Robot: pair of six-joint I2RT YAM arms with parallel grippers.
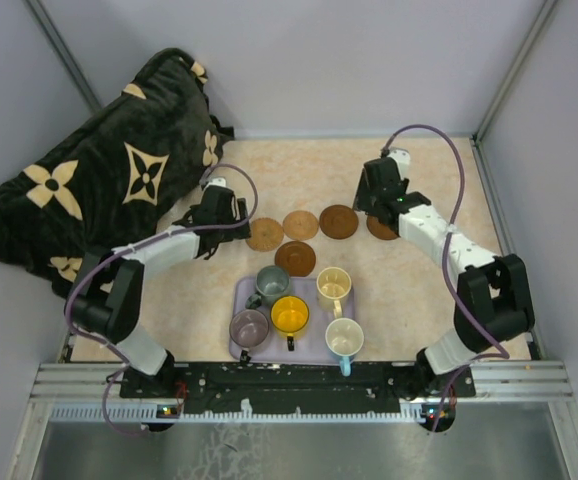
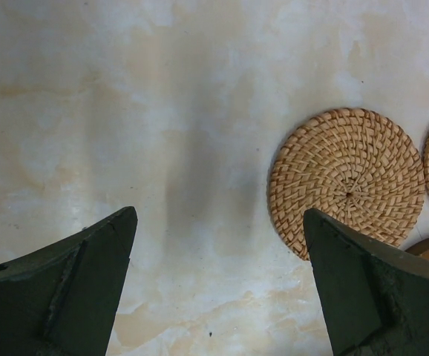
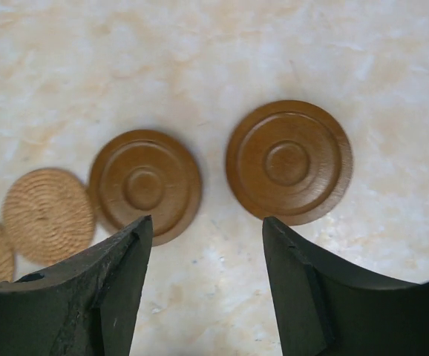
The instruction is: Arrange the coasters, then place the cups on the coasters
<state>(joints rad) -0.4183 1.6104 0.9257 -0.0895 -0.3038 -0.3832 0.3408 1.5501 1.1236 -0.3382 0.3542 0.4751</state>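
A marbled beige tabletop (image 1: 299, 170) fills a grey-walled booth, with a black flower-patterned blanket (image 1: 109, 190) heaped beyond and left of the left gripper (image 2: 220, 215). That gripper hangs spread wide and empty, and a woven coaster (image 2: 346, 182) lies flat just ahead of its right finger. The right gripper (image 3: 207, 222) stands parted too, with only bare table between its fingers. A wooden coaster (image 3: 289, 162) lies just ahead of its right finger, and a second wooden coaster (image 3: 145, 185) ahead of its left finger. The 5 cups (image 1: 289, 315) stand upright on the lavender tray (image 1: 311, 348), behind both grippers.

The step in hand looks like spacing the coasters. These discs are thin, so it is probably best to nudge one by its rim or pinch it across an edge with the fingers low. Gaps should leave room for cup handles. Each coaster is round, with no long axis. The wooden ones lie ringed face up.
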